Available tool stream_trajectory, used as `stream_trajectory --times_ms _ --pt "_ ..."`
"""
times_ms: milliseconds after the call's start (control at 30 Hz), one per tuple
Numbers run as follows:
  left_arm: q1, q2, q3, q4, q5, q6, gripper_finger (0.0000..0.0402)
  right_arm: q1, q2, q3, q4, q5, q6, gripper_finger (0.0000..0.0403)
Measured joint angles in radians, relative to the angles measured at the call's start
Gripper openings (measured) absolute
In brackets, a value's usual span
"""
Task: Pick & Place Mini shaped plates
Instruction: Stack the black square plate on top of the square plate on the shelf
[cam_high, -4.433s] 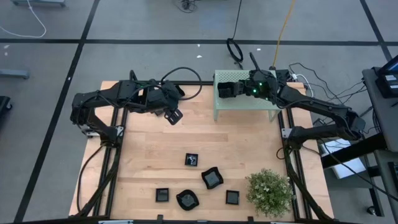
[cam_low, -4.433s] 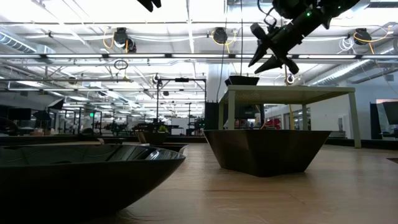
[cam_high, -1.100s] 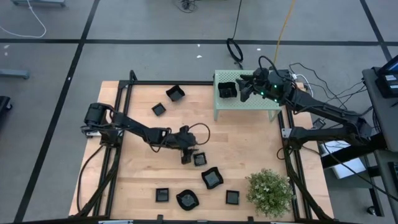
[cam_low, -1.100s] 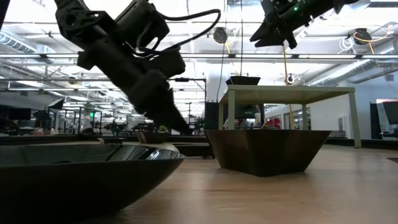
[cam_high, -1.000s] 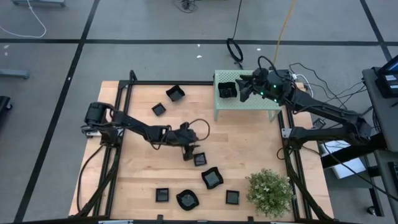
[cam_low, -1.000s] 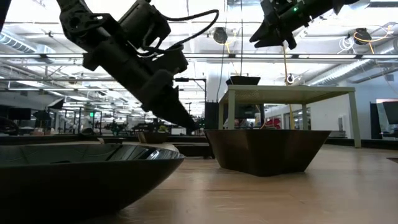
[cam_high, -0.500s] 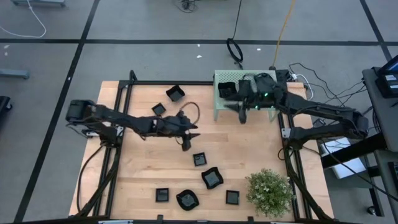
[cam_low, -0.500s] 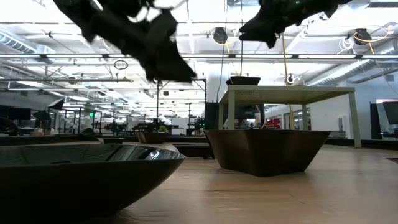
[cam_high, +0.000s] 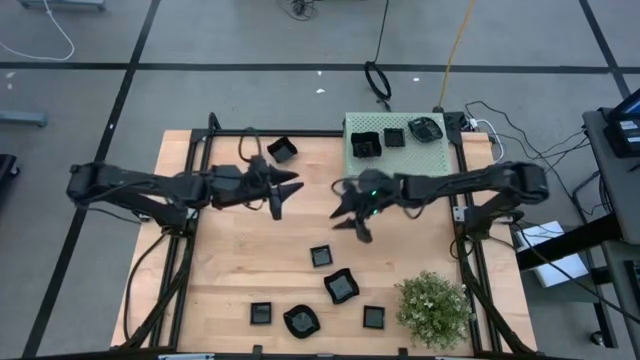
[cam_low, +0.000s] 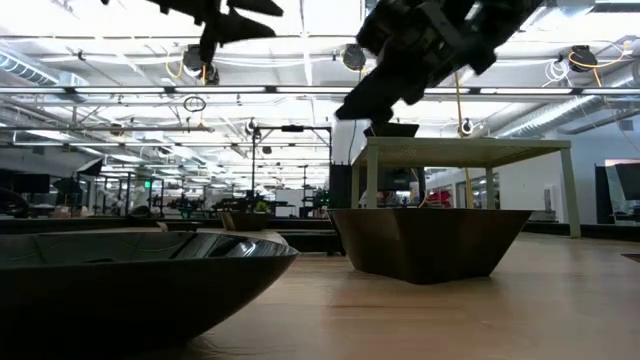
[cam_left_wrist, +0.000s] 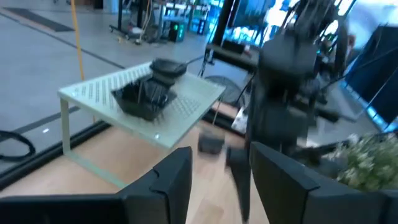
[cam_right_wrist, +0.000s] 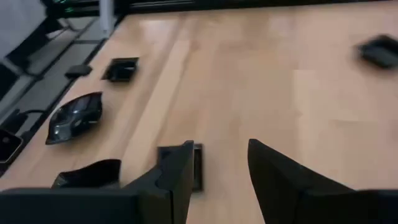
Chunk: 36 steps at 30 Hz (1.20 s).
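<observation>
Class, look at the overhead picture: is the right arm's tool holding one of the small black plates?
No. The right tool hangs open and empty above the bare wood, apart from the square plate beyond it.

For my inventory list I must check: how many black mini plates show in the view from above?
9 plates: three on the green stand, one near the far edge, five beside the plant. The arms may hide more.

Both arms reach inward, left end effector (cam_high: 280, 198) and right end effector (cam_high: 352, 222) parted, empty.
</observation>
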Motion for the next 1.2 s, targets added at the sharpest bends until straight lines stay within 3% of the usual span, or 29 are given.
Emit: stream_trajectory --times_ms 300,533,733,967,1067,1200 --pt "-0.029 -0.08 0.0 -0.003 0.0 -0.026 0.0166 0.089 0.251 0.0 0.28 -0.016 0.103 0.0141" --pt "-0.069 -0.088 0.0 -0.005 0.0 -0.022 0.0166 0.12 0.404 0.0 0.389 -0.003 0.146 0.0141" --pt "-0.094 -0.088 0.0 -0.009 0.001 -0.007 0.0166 0.138 0.463 0.0 0.404 0.147 0.121 0.0141" --pt "-0.1 -0.088 0.0 -0.021 0.0 -0.007 0.0166 0.14 0.469 0.001 0.367 0.147 0.108 0.0139" --pt "-0.1 -0.087 0.0 -0.041 0.0 -0.008 0.0166 0.143 0.469 0.001 0.363 0.147 0.087 0.0119" --pt "-0.1 -0.088 0.0 -0.065 0.0 -0.008 0.0166 0.148 0.467 0.001 0.352 0.144 0.07 0.0061"
